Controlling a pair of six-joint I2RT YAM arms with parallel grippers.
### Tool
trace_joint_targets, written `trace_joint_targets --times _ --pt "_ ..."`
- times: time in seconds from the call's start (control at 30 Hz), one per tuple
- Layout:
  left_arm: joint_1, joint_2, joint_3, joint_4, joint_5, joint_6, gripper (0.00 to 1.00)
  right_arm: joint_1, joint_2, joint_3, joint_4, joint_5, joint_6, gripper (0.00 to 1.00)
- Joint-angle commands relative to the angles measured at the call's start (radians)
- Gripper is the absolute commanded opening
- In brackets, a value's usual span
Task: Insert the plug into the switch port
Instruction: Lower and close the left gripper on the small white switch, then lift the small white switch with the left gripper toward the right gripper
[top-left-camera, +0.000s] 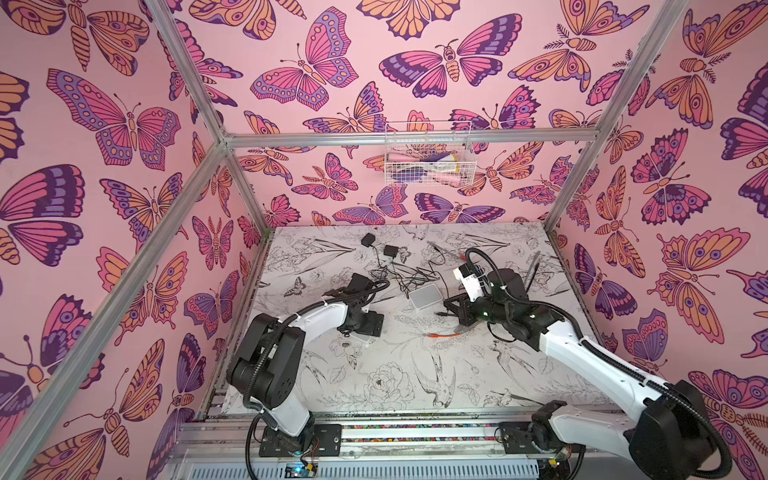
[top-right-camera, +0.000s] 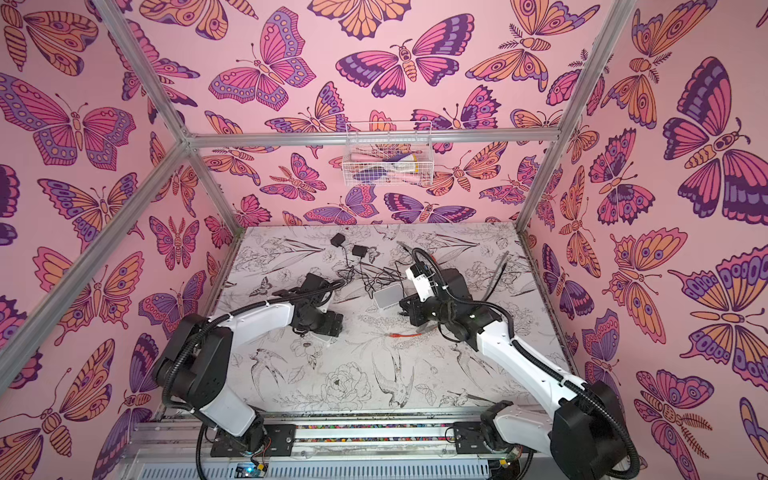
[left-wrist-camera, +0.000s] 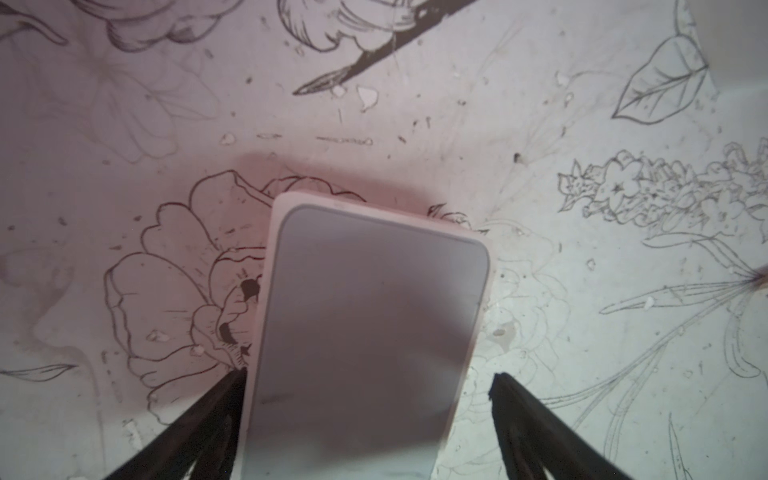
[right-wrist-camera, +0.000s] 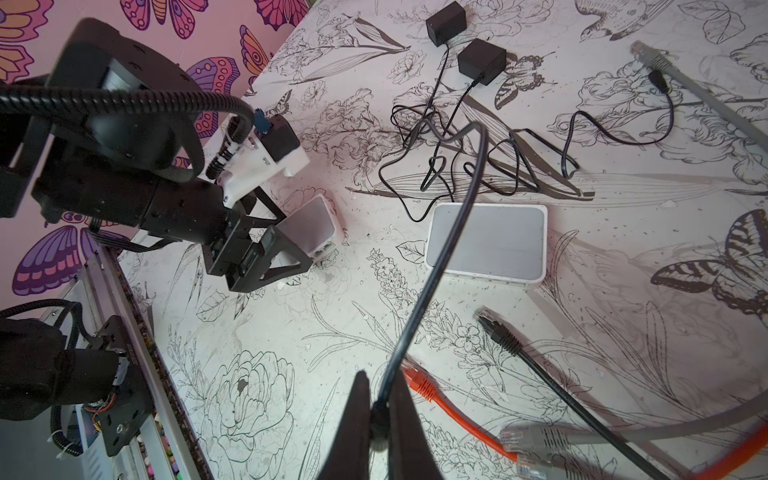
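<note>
White plastic showed in both top views beneath the left gripper (top-left-camera: 364, 332) (top-right-camera: 321, 329): the left switch (top-left-camera: 365, 340) (top-right-camera: 323, 340) lay flat on the printed table (top-left-camera: 519, 374) (top-right-camera: 478, 374), mostly hidden by that gripper pointing down at it. The middle switch (top-left-camera: 424, 296) (top-right-camera: 388, 296) lay near the table's centre, just beside the right gripper (top-left-camera: 440, 313) (top-right-camera: 402, 311). An orange Ethernet cable (top-left-camera: 442, 335) (top-right-camera: 405, 334) lay nearer the arm bases. Neither gripper's gap could be read from there.

From the left wrist, the left gripper (left-wrist-camera: 368, 390) stood wide, its fingers (left-wrist-camera: 216, 407) on either side of the left switch (left-wrist-camera: 365, 324). One finger met the switch's edge and the other stood clear, so nothing was clamped.

From the right wrist, the right gripper (right-wrist-camera: 380, 390) was pinched tight on a thin black power cord (right-wrist-camera: 450, 237). The cord crossed in front of the middle switch (right-wrist-camera: 486, 245) toward the tangle by two black adapters (right-wrist-camera: 482, 60). The plug itself could not be told apart at the pinch. The left switch (right-wrist-camera: 311, 224) sat well apart, under the left gripper (right-wrist-camera: 266, 257).
</note>
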Motion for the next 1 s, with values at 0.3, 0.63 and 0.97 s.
trace_joint_targets --times 0.3,0.63,0.97 --pt "-0.038 0.091 0.024 -0.036 -0.074 0.014 0.58 -0.008 0.005 -0.001 0.012 -0.008 -0.023 0.0" --pt "-0.072 -0.234 -0.136 0.167 0.099 0.05 0.04 -0.008 -0.001 -0.018 0.067 -0.074 0.014 0.0" --pt "-0.259 -0.739 -0.542 0.722 0.228 0.184 0.0 -0.008 -0.05 -0.06 0.284 -0.309 0.165 0.0"
